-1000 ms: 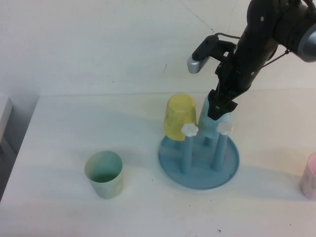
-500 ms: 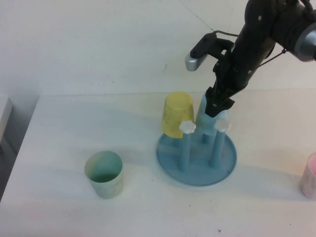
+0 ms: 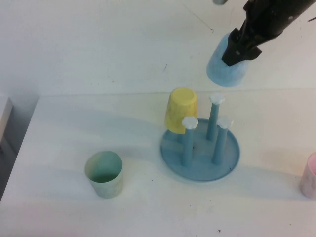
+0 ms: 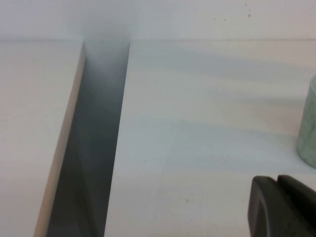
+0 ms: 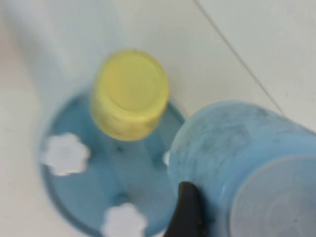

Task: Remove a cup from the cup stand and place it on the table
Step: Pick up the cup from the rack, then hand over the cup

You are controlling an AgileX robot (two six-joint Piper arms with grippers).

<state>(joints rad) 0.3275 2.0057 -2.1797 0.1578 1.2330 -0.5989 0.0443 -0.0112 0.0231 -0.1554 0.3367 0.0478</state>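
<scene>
Your cup (image 3: 226,69) hangs in the upper right of the high view, mouth down and a little tilted, well above the cup stand (image 3: 200,159) and clear of every peg. Your right gripper (image 3: 240,48) holds it: the dark fingers clamp the cup's upper end, and in the right wrist view one black finger (image 5: 186,210) lies against the cup's (image 5: 242,163) speckled blue wall. Your right arm comes in from the top right corner of the high view and slopes down and to the left toward the cup.

Below it, the stand sits right of centre on the table (image 3: 74,123). Three of its blue pegs show bare white flower caps. A yellow cup (image 3: 181,110) sits upside down on the stand's left rear side. A pale green cup (image 3: 104,174) stands upright, mouth up, in the lower left of the high view, well apart from the stand. A pink cup (image 3: 309,176) is cut off by the right edge.

Your left gripper (image 4: 284,207) shows only as a dark tip at the lower right of the left wrist view, low over the table; it is closed on nothing.
</scene>
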